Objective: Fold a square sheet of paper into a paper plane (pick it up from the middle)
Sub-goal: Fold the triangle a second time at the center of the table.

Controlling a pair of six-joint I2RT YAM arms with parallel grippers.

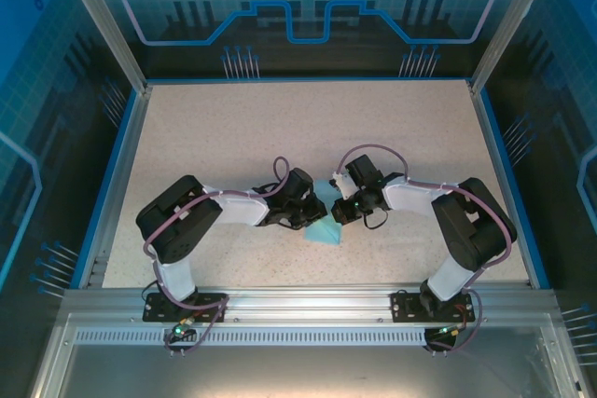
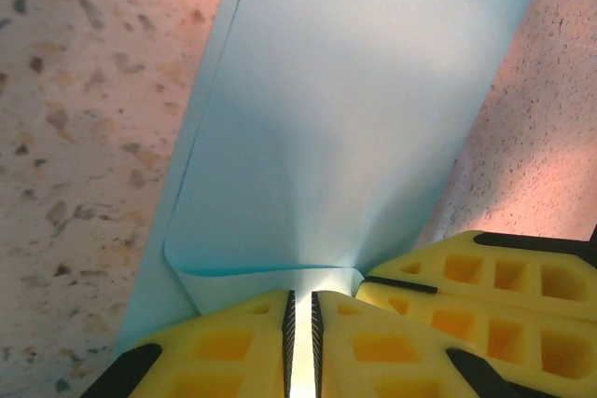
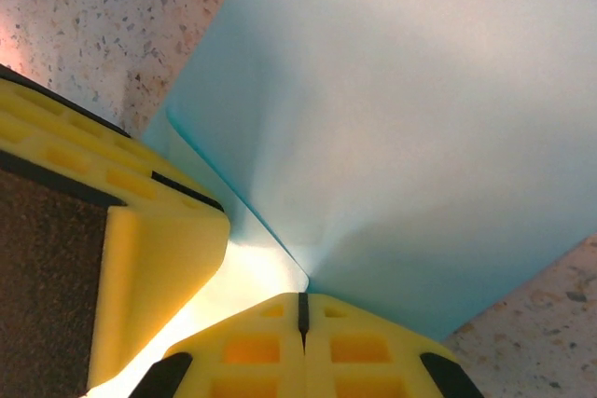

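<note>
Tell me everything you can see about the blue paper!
The blue paper is thin, plain and light blue, smooth with no marks. It is bent over on itself, so two layers show, and it bulges instead of lying flat on the speckled table. The right gripper pinches it and the left gripper is part open at it, close together, near the table's middle.

No legible text, label, brand or number on any surface
</note>
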